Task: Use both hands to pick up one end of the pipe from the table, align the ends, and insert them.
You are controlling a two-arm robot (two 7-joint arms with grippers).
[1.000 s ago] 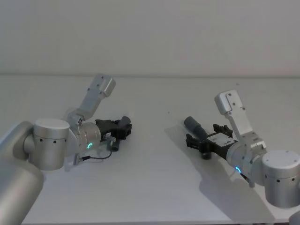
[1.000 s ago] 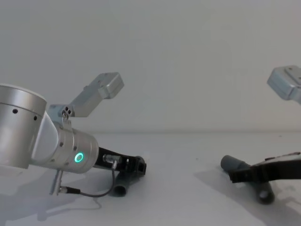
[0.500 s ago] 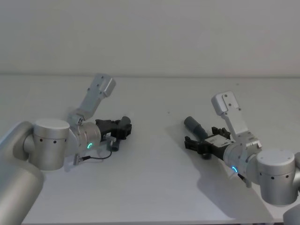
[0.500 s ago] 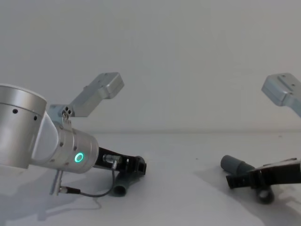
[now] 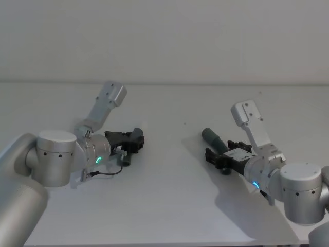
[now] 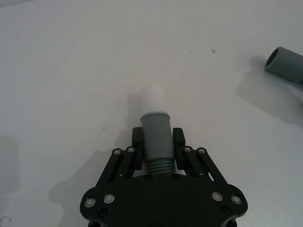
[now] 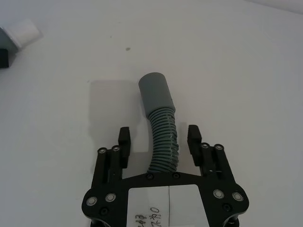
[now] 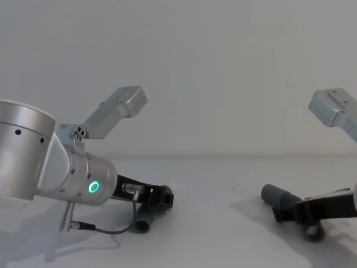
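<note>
Right gripper (image 7: 160, 138): shifted slightly with its arm since a second ago. Entry for the left gripper (image 6: 157, 140): unchanged. You have the left one pinched on the grey cuff of the short pipe piece (image 6: 156, 125), low at the left side of the table (image 5: 164, 200), whitish tip (image 6: 153, 98) pointing forward. Your right one is spread, fingers (image 7: 124, 137) either side of the ribbed run of the longer piece (image 7: 163, 142), not touching it. That piece lies on the table's right side, its smooth cuff (image 7: 155, 92) beyond the fingertips.
</note>
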